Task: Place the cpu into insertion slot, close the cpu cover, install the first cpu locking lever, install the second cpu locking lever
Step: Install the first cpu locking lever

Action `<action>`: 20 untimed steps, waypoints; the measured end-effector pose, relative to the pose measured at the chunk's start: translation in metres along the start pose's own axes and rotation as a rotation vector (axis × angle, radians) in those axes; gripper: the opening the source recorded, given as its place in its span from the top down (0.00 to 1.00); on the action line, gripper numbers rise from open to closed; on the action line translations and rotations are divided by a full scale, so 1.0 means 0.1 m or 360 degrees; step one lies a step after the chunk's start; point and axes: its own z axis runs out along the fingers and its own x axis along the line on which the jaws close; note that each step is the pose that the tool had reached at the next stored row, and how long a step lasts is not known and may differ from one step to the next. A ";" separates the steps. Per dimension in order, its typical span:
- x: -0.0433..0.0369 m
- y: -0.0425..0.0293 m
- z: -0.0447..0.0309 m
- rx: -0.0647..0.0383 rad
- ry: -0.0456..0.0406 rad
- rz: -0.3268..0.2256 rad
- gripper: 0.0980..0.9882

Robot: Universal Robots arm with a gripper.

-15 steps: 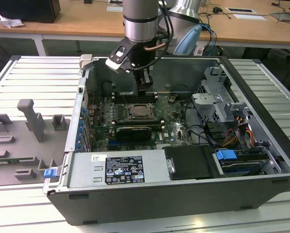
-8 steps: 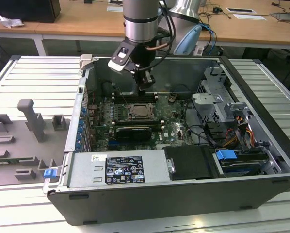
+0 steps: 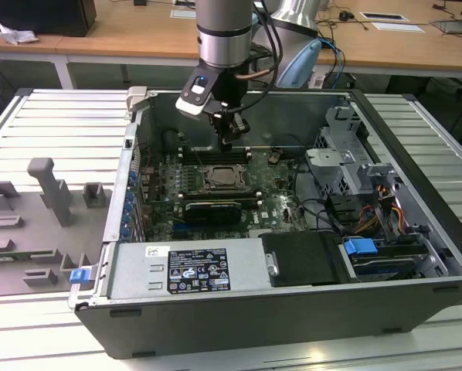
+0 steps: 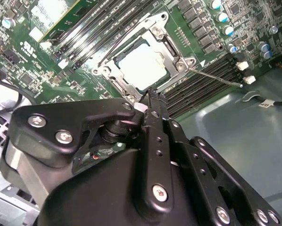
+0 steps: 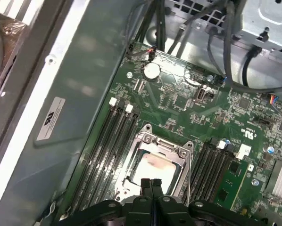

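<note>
The cpu (image 4: 143, 66), a pale metal square, sits in the insertion slot (image 5: 130, 165) on the green motherboard (image 5: 188, 108), inside an open computer case (image 3: 293, 309). The cpu cover (image 4: 117, 77), a silver frame, lies down over the chip's edges. One thin locking lever (image 4: 216, 77) sticks out from a socket corner across the black memory slots (image 4: 197, 92). The black pincer (image 5: 150, 184) hangs at the socket's edge, fingertips pressed together, holding nothing visible. The case rests on a grey ribbed surface (image 3: 61, 124).

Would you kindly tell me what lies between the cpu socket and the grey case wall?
A bank of long black memory slots fills that stretch, in both wrist views.
</note>
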 end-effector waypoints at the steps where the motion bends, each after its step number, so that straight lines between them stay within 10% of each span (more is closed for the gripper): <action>1: 0.000 0.000 0.000 0.0000 0.0001 -0.0024 0.99; 20: 0.000 0.000 0.000 -0.0002 0.0021 -0.0322 0.99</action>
